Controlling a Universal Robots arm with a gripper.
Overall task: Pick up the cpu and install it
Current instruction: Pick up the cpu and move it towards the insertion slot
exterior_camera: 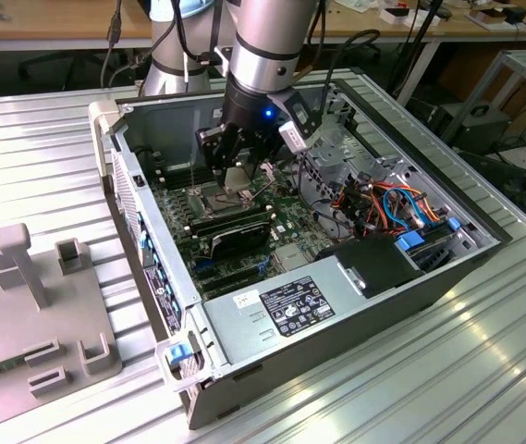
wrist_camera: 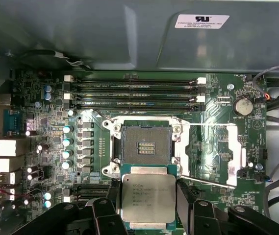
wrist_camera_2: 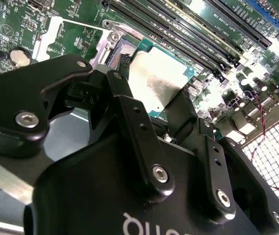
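Motherboard (wrist_camera: 46,122) beneath, cpu (wrist_camera: 146,198) between fingers (wrist_camera: 186,196)

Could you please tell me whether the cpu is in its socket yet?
Out. The socket lies open and empty; the cpu is held between the jaws.

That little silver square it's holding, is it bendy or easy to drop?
The cpu looks like a flat, rigid plate, so probably stiff, not bendy. It is thin and small, so likely light. Its smooth metal face suggests it might slip, as the jaws pinch only its edges.
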